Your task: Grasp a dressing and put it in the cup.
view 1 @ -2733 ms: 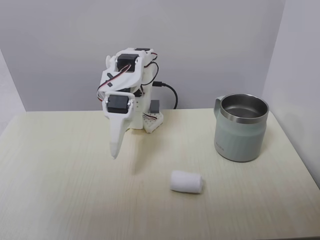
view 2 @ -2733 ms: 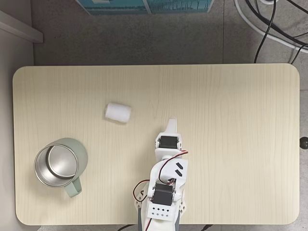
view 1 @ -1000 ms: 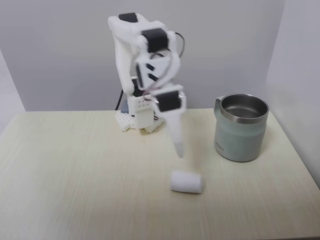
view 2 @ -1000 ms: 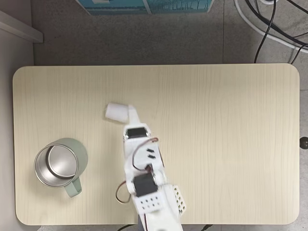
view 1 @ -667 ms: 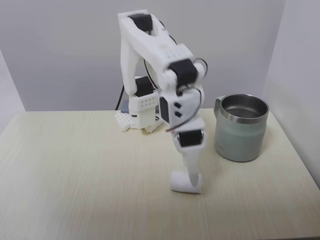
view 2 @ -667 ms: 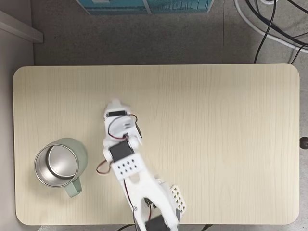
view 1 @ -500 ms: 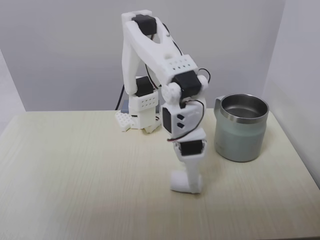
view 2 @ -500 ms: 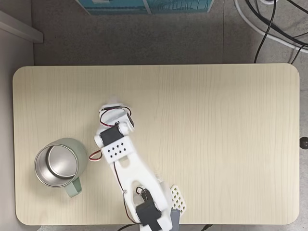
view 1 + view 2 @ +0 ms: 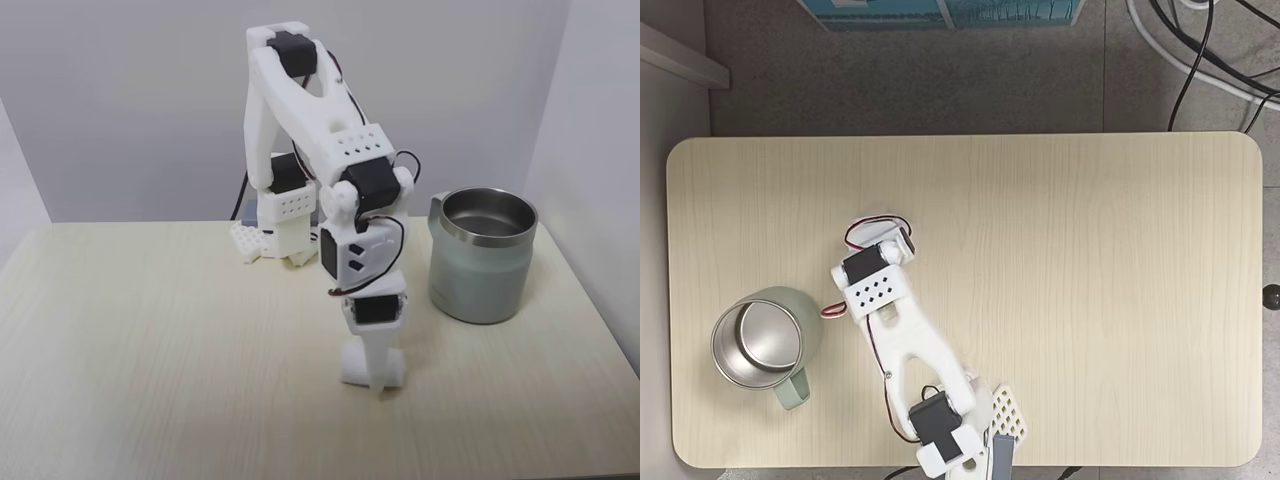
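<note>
right now the gripper (image 9: 377, 378) sits down over the dressing (image 9: 356, 365) on the surface (image 9: 150, 350); whether its jaws are clamped, i cannot tell. a shallow pinch could let the soft roll slip before reaching the cup (image 9: 480, 255) off to one side.

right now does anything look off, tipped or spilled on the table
Nothing stands out. The cup stands upright and looks empty on the table. The dressing lies on its side under the gripper, which is down on it.
</note>
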### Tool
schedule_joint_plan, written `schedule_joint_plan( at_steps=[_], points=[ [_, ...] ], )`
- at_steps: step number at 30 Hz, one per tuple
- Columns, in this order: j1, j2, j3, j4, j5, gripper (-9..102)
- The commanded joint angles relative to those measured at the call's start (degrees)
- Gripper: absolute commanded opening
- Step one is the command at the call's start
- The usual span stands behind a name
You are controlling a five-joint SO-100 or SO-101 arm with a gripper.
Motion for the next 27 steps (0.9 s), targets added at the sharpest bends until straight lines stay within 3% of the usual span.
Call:
schedule_joint_plan(
  at_steps=[1, 6, 14, 27],
  points=[
    [0.6, 0.1, 2.8, 0.6, -0.4, 16],
    [-0.1, -0.4, 2.8, -0.3, -5.4, 0],
    [0.5, -2.2, 2.3, -0.5, -6.8, 0],
    [-0.7, -18.4, 26.4, 25.5, -13.4, 0]
  ],
)
